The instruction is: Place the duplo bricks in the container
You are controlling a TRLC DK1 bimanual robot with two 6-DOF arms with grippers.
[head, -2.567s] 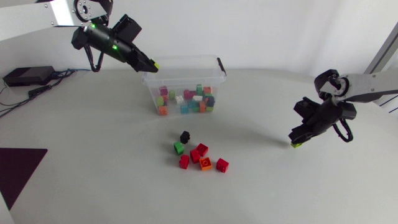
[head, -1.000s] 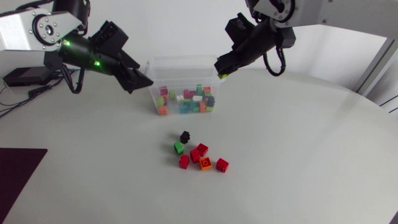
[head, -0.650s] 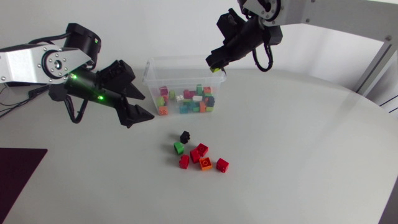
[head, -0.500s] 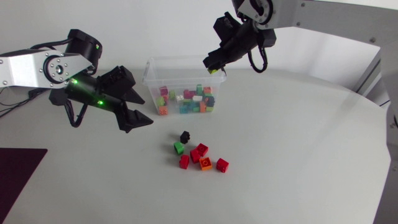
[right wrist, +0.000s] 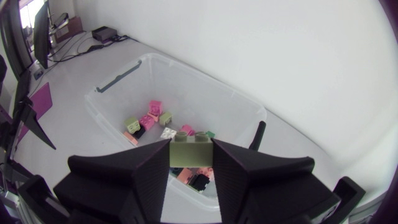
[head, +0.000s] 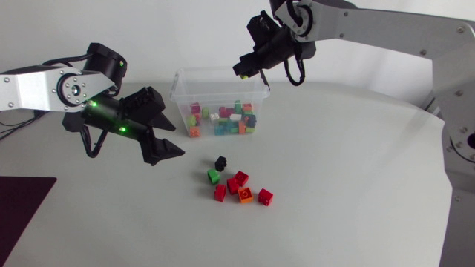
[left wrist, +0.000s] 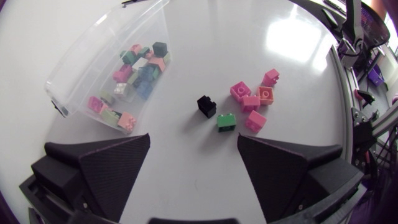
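A clear plastic container point(head: 180, 92) at the back middle of the table holds several coloured bricks. My right gripper point(head: 243, 71) hovers over its right rear corner, shut on a yellow-green brick point(right wrist: 191, 151); the container point(right wrist: 205, 81) lies below and ahead of it. On the table in front of the container lie a black brick point(head: 220, 162), a green brick point(head: 214, 176), an orange brick point(head: 245, 195) and four red bricks point(head: 265, 196). My left gripper point(head: 172, 139) is open and empty, low to the left of this cluster. In the left wrist view the black brick point(left wrist: 206, 106) and green brick point(left wrist: 226, 121) lie just ahead of its fingers.
A dark mat point(head: 22, 200) covers the front left corner of the table. The table's curved edge runs along the right side. Bare tabletop lies to the right of and in front of the loose bricks.
My right gripper, with the brick, has shifted left over the container's rear right corner. My left gripper has come down and forward from beside the container toward the loose bricks.
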